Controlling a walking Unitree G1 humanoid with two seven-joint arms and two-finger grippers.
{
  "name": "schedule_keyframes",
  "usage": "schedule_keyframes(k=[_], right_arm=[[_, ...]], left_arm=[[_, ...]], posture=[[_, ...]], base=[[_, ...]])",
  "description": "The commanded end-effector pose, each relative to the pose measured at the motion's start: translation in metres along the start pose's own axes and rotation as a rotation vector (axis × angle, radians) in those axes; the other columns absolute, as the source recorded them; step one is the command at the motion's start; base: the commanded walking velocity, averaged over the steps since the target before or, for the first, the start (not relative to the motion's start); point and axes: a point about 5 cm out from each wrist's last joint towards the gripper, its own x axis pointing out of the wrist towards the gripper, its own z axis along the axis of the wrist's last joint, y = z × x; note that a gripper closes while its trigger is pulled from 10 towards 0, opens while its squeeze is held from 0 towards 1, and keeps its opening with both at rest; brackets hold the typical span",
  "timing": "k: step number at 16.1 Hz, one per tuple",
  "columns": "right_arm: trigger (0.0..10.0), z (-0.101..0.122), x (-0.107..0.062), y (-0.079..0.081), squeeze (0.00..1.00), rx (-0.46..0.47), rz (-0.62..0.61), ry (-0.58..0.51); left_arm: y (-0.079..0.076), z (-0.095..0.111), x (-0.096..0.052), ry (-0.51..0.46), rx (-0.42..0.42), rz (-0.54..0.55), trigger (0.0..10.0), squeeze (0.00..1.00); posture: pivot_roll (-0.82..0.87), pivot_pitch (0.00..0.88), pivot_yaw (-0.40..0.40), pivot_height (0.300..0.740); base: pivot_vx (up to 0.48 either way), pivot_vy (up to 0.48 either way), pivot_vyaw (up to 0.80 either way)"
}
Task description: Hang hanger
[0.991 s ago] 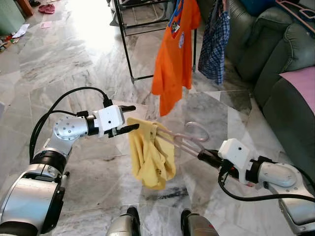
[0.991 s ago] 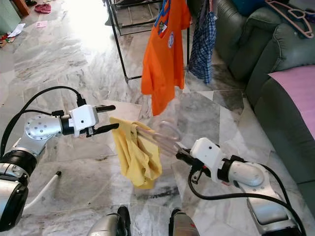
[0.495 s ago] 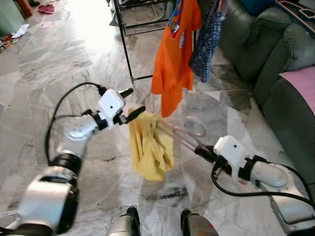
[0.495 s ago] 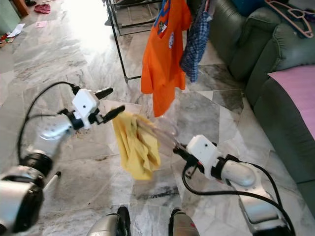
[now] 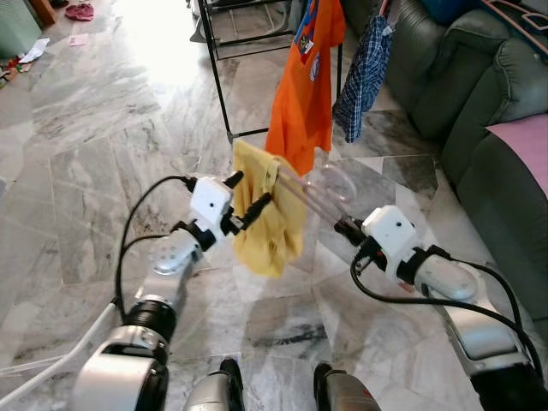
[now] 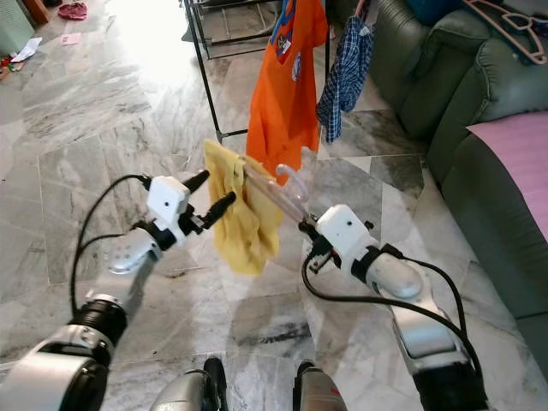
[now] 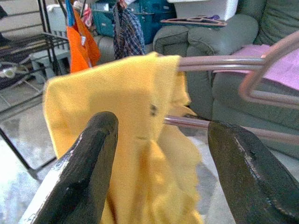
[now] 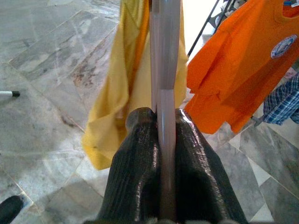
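A pale pink hanger (image 5: pixel 318 190) carries a yellow garment (image 5: pixel 265 212) and is held out over the floor, below the rack's clothes. My right gripper (image 5: pixel 346 229) is shut on the hanger's end; in the right wrist view its fingers (image 8: pixel 140 158) pinch the bar (image 8: pixel 164 112). My left gripper (image 5: pixel 249 195) is open, its two fingers right beside the yellow cloth's left side. The left wrist view has both fingers (image 7: pixel 88 154) spread apart with the yellow garment (image 7: pixel 121 140) close in front of them.
A black clothes rack (image 5: pixel 216 77) stands ahead with an orange shirt (image 5: pixel 306 86) and a blue checked shirt (image 5: pixel 364 73) hanging on it. A dark green sofa (image 5: pixel 479 103) with a pink cloth (image 5: pixel 522 145) runs along the right. Marble floor (image 5: pixel 86 171) spreads to the left.
Both arms have moved the hanger with the yellow garment forward, nearer the orange shirt. The left gripper has swung closer against the cloth.
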Motion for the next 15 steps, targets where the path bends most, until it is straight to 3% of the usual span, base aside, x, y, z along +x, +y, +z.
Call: schedule_keyframes(k=[1, 3, 9, 11, 15], right_arm=[[0.0, 0.011, 0.005, -0.001, 0.0, -0.014, -0.016, -0.057], [0.0, 0.016, 0.011, -0.001, 0.0, -0.006, -0.032, -0.076], [0.0, 0.035, 0.017, 0.019, 0.0, 0.093, 0.032, -0.16], [0.0, 0.037, 0.014, 0.027, 0.0, 0.104, 0.071, -0.167], [0.0, 0.044, 0.005, 0.037, 0.0, 0.129, 0.121, -0.182]], left_arm=[[-0.003, -0.005, -0.002, 0.017, -0.04, 0.019, 10.0, 0.0], [-0.011, -0.005, 0.004, 0.016, -0.119, 0.039, 10.0, 0.0], [-0.028, -0.007, 0.016, 0.024, -0.189, 0.064, 10.0, 0.0], [-0.028, -0.007, 0.017, 0.028, -0.189, 0.078, 10.0, 0.0], [-0.017, -0.006, 0.018, 0.059, -0.106, 0.188, 10.0, 0.0]], posture=[[-0.24, 0.249, 0.052, 0.74], [-0.24, 0.249, 0.053, 0.74], [-0.25, 0.244, 0.048, 0.74], [-0.25, 0.242, 0.049, 0.74], [-0.26, 0.243, 0.055, 0.74]], base=[[0.0, 0.0, 0.0], [0.0, 0.0, 0.0], [0.0, 0.0, 0.0], [0.0, 0.0, 0.0], [0.0, 0.0, 0.0]])
